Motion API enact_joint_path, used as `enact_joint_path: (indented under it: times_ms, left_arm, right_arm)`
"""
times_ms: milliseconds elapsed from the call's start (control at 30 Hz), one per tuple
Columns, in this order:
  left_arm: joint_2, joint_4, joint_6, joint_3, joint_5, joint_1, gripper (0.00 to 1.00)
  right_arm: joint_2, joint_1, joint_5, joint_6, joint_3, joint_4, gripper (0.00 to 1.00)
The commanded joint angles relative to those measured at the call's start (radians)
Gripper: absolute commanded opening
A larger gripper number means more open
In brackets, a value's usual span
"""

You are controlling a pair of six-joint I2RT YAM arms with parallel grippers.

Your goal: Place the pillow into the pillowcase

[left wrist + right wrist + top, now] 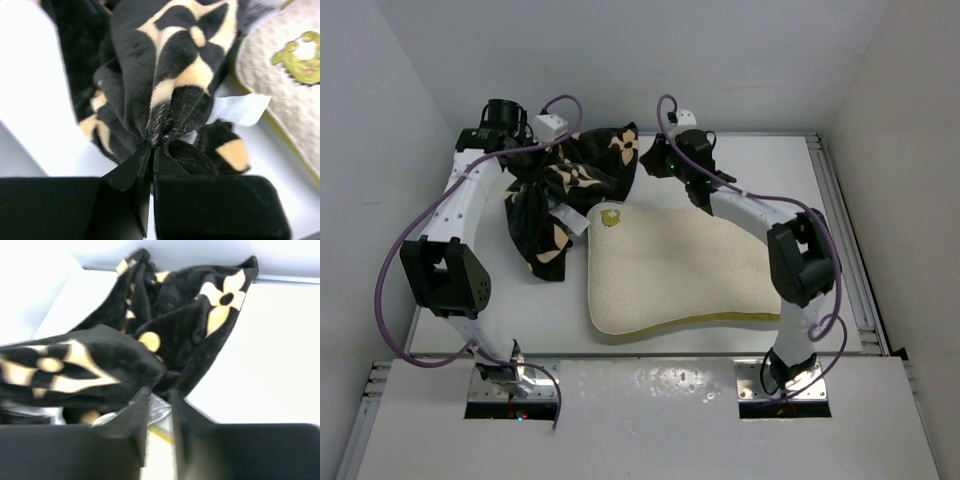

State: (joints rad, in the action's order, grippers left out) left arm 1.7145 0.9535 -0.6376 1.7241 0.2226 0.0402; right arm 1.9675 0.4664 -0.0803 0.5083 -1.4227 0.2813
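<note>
The black pillowcase (570, 185) with tan flower motifs lies bunched at the back left of the table. The cream pillow (670, 270) with yellow piping lies flat in the middle, its far left corner against the pillowcase. My left gripper (523, 165) is shut on a gathered fold of the pillowcase (165, 70); the pillow (285, 75) and a white tag (240, 110) show to the right. My right gripper (655, 160) holds nothing, with the pillowcase (165, 340) just beyond its fingertips and the jaws narrowly apart. The pillow's tag and piping show below it.
White walls close in the table at the back and left (420, 110). A metal rail (845, 230) runs along the right edge. Bare white tabletop (760, 170) lies at the back right.
</note>
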Motion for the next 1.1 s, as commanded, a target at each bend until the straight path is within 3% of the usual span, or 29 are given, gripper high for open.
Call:
enact_joint_path:
  times_ms: [0, 100, 200, 333, 467, 700, 767, 867, 900, 967, 1067]
  left_arm:
    - [-0.021, -0.005, 0.11, 0.015, 0.07, 0.033, 0.0]
    - [-0.018, -0.022, 0.147, 0.005, 0.101, 0.058, 0.0]
    - [-0.012, -0.032, 0.17, 0.014, 0.121, 0.079, 0.0]
    - [-0.006, -0.065, 0.211, 0.057, 0.132, 0.081, 0.0]
    - [-0.012, -0.065, 0.22, 0.094, 0.149, 0.082, 0.0]
    - [-0.01, -0.05, 0.219, 0.089, 0.156, 0.09, 0.0]
    - [-0.012, -0.041, 0.213, 0.088, 0.161, 0.092, 0.0]
    - [-0.016, -0.013, 0.191, 0.094, 0.175, 0.09, 0.0]
    - [-0.016, -0.009, 0.185, 0.094, 0.17, 0.089, 0.0]
    - [-0.019, 0.004, 0.176, 0.094, 0.167, 0.087, 0.0]
    - [-0.021, 0.008, 0.173, 0.107, 0.191, 0.082, 0.0]
  right_arm:
    - [-0.094, 0.08, 0.06, 0.007, 0.094, 0.093, 0.29]
    - [-0.127, 0.049, -0.019, 0.112, 0.119, 0.122, 0.34]
    - [-0.122, 0.083, -0.067, 0.02, 0.104, 0.107, 0.39]
    - [-0.047, 0.204, -0.072, -0.166, 0.045, 0.018, 0.67]
    - [0.036, 0.228, -0.043, -0.179, -0.001, 0.038, 0.76]
    - [0.135, 0.282, -0.003, -0.209, -0.119, 0.085, 0.79]
    - [0.159, 0.287, 0.102, -0.173, -0.137, 0.084, 0.79]
    - [0.2, 0.276, 0.219, -0.098, -0.174, 0.072, 0.73]
    - [0.214, 0.27, 0.308, -0.081, -0.197, 0.059, 0.64]
    - [0.232, 0.27, 0.394, -0.033, -0.231, 0.004, 0.56]
    - [0.289, 0.267, 0.416, 0.001, -0.31, -0.048, 0.54]
